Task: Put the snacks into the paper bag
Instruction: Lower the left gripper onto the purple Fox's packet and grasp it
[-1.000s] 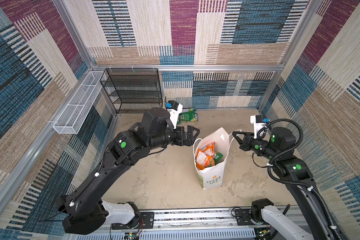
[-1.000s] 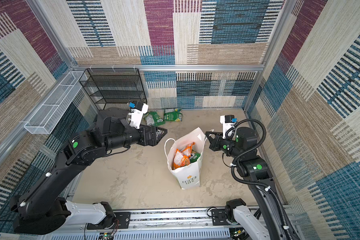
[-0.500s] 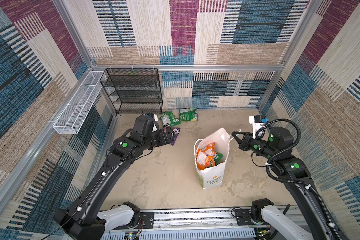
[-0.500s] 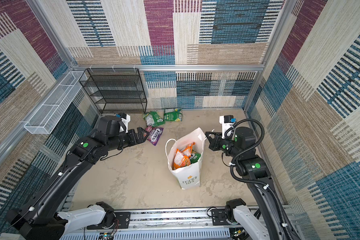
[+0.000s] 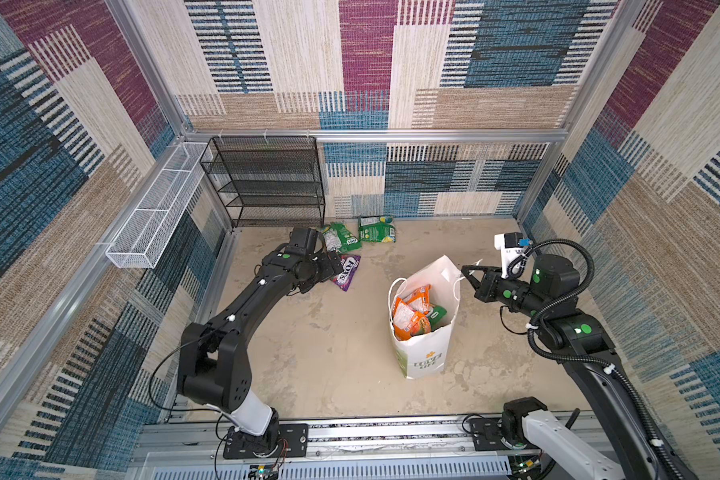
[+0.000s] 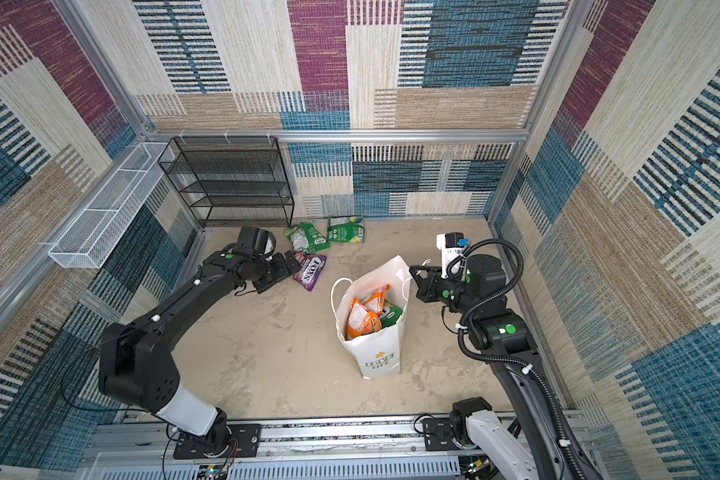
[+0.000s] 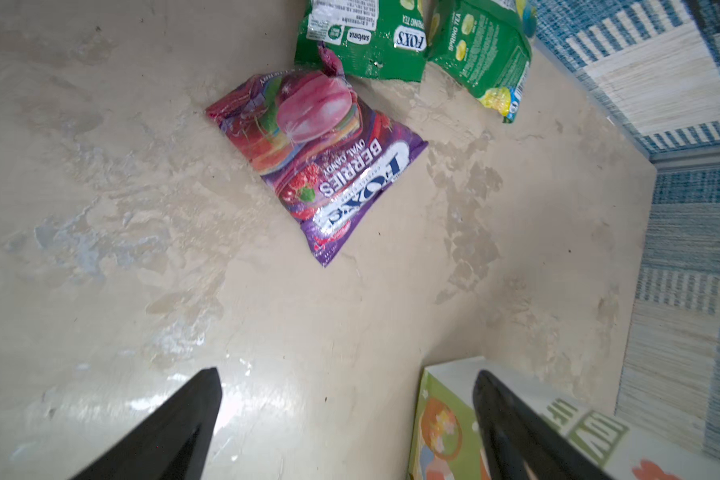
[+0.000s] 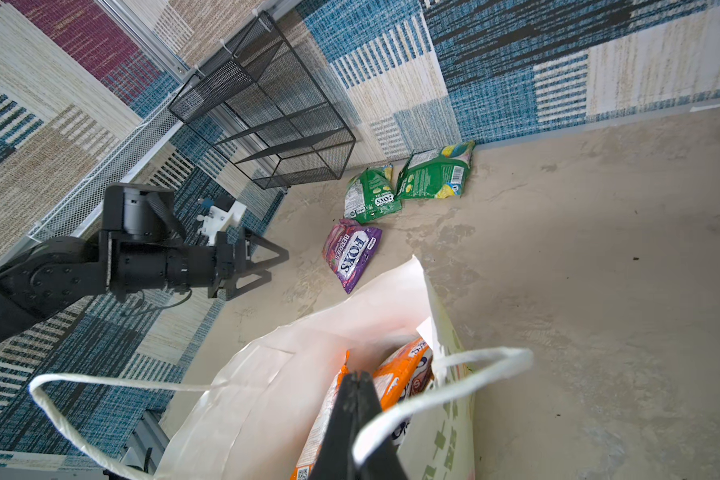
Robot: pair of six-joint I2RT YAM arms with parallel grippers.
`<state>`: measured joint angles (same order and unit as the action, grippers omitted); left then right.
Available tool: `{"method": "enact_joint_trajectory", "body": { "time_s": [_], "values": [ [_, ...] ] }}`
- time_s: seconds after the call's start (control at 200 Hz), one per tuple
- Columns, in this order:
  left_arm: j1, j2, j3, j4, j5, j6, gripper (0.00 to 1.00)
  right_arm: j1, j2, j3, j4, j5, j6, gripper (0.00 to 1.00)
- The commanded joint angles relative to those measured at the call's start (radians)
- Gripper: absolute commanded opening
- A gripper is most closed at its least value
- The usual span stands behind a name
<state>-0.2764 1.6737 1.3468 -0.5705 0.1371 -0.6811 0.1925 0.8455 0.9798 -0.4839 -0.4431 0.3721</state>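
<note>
I see left gripper (image 5: 334, 266) wide, empty; purple packet (image 5: 347, 272) just beside it at 3 o'clock in a top view, long axis 1-to-7; left arm nearer; right gripper (image 5: 464, 269) closed at paper bag (image 5: 412, 349) rim.

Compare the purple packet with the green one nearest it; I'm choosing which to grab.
The purple packet is pink-purple, the green packet green. The purple packet lies nearer the open left gripper, the green packet farther, toward the wall. Both read FOX'S and lie outside the paper bag.
</note>
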Motion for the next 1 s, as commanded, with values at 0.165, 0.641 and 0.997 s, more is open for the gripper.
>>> {"method": "enact_joint_trajectory", "body": {
  "time_s": [0.165, 0.641, 0.997],
  "values": [
    [0.063, 0.270, 0.184, -0.029, 0.033, 0.053, 0.97, 0.001, -0.013, -0.009, 0.014, 0.010, -0.007, 0.00],
    [0.068, 0.493, 0.266, 0.087, 0.157, -0.134, 0.81, 0.001, -0.015, 0.005, -0.011, 0.027, -0.007, 0.00],
    [0.070, 0.492, 0.213, 0.156, 0.164, -0.165, 0.48, 0.001, -0.019, -0.006, -0.010, 0.026, -0.002, 0.00]
  ]
}}
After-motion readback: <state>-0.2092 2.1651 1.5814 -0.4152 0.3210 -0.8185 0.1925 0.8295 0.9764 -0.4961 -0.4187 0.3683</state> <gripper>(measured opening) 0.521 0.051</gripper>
